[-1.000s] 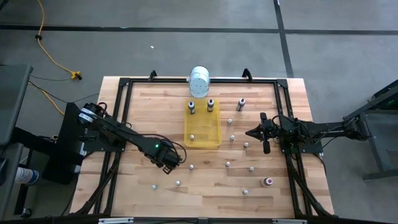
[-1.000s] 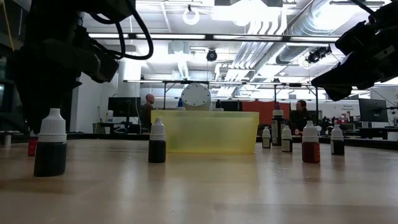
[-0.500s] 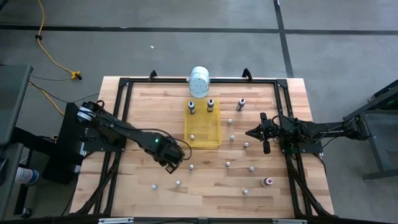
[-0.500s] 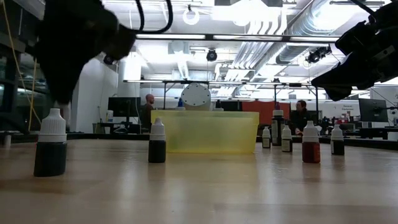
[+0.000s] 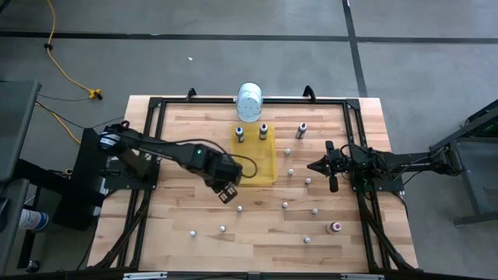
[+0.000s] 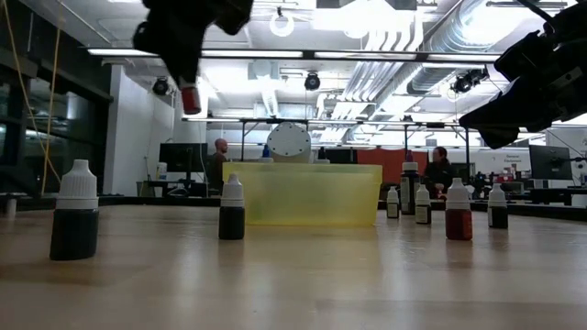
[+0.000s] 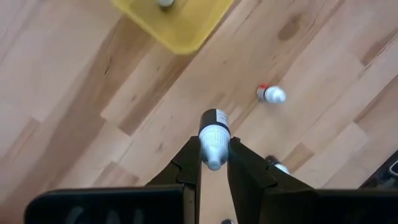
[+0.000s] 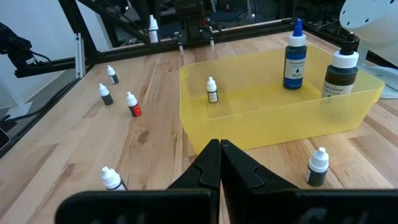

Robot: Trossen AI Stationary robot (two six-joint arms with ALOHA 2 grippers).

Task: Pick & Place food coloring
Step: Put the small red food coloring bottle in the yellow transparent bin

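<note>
My left gripper (image 5: pixel 228 193) hangs over the wood table just left of the yellow tray's (image 5: pixel 254 162) near corner, shut on a tiny food coloring bottle (image 7: pixel 214 127) with a white cap and a reddish body (image 6: pixel 190 99). Several more tiny bottles stand loose on the table, such as one (image 5: pixel 239 208) near the gripper. In the tray stand two taller bottles (image 5: pixel 241 134) (image 5: pixel 264 131) and one tiny one (image 5: pixel 240 170). My right gripper (image 5: pixel 313 166) waits shut at the right, with nothing in it. My left gripper pinches the bottle's white cap (image 7: pixel 214 150) between its two fingers (image 7: pixel 189 163). The fingers come from above and point steeply down. The bottle hangs upright below them, body end down, lifted well clear of the table.
A large white cylindrical container (image 5: pixel 249 101) lies behind the tray at the far edge. Loose bottles dot the table's near and right parts, among them one (image 5: pixel 336 227) with a red body. A black frame (image 5: pixel 156 124) borders the board.
My left gripper has risen from table height and gone toward the far edge and right, toward the yellow tray's near corner. It has kept its hold on the reddish bottle, which has come up off the table and now hangs clear.
</note>
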